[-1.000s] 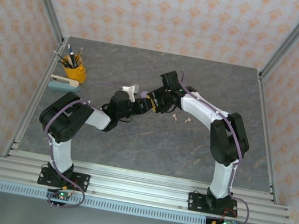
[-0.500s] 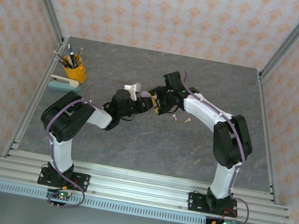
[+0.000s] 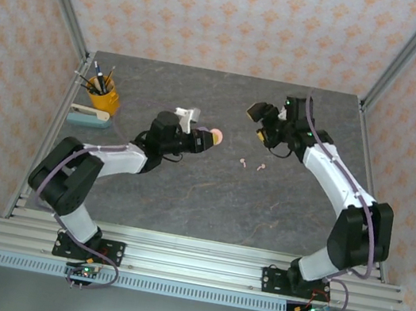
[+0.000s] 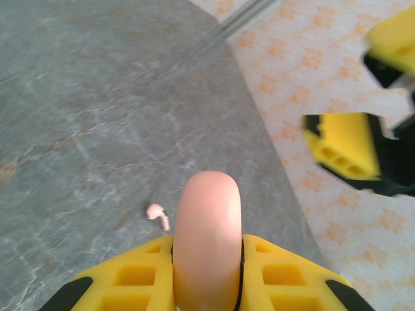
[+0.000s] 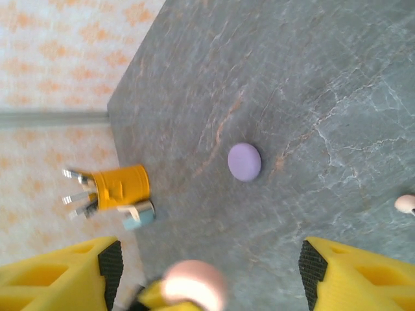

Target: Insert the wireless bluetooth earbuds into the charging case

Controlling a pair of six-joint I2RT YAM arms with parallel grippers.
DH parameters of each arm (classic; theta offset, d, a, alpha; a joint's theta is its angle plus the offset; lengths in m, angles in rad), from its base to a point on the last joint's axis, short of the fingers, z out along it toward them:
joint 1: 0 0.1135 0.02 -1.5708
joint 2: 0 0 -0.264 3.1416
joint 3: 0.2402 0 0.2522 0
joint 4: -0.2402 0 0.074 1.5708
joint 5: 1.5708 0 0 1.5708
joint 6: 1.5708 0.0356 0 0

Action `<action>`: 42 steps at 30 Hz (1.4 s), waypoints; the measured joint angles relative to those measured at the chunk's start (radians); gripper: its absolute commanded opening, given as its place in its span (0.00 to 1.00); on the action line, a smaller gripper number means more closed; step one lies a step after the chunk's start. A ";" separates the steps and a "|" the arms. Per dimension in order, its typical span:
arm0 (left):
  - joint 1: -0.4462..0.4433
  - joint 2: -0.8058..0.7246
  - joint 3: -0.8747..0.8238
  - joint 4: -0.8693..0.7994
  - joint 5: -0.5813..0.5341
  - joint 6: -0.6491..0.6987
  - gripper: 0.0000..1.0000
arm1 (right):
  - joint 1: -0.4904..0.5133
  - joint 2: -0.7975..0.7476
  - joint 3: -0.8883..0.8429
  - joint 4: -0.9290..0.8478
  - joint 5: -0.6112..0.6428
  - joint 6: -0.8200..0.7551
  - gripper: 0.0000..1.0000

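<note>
Top view: left gripper (image 3: 204, 140) reaches to table centre, clamped on a salmon-pink round plastic case (image 3: 215, 135), held off the grey stone-look table (image 3: 184, 200). The right gripper (image 3: 266, 124) is farther back and to the right, yellow fingers spread, nothing betw them. Two tiny salmon-pink stemmed earbuds (image 3: 243, 162) lie loose on the table right of the held case and near-side of the right gripper; 2nd earbud (image 3: 260, 168) is just right of the 1st, not touching. Yellow pen cup (image 3: 104, 97) w/ pens stands at far left, w/ a light blue flat item (image 3: 86, 114) just near-side of it.

Left wrist view: left gripper (image 4: 207, 253) pinches the salmon-pink round plastic case (image 4: 207, 227) edge-on, yellow fingers (image 4: 130, 272) tight on both flat sides. One earbud (image 4: 157, 215) lies on the table (image 4: 97, 97) just left of the case, below it, apart from it. The right gripper (image 4: 373, 97) shows upper right, fingers apart, empty.

Right wrist view: right gripper (image 5: 209, 254) is wide open, one yellow finger (image 5: 58, 272) at each bottom corner, holding nothing. Lilac round case (image 5: 244, 161) sits alone and shut on the table (image 5: 292, 78) mid-frame. Salmon-pink round plastic case (image 5: 192, 285) is blurred at bottom centre, in the left gripper (image 5: 152, 295). Yellow pen cup (image 5: 117, 188) is at left, light blue flat item (image 5: 139, 217) beside it. One earbud (image 5: 406, 204) is cut off by the right edge.
</note>
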 measured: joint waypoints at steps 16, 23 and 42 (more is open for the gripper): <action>0.084 -0.058 0.185 -0.356 0.277 0.169 0.00 | 0.071 -0.100 -0.259 0.322 -0.246 -0.203 0.71; 0.084 -0.058 0.185 -0.388 0.289 0.176 0.00 | 0.113 -0.047 -0.258 0.355 -0.246 -0.203 0.69; 0.094 -0.063 0.185 -0.405 0.285 0.167 0.00 | 0.114 0.113 -0.224 0.446 -0.234 -0.153 0.61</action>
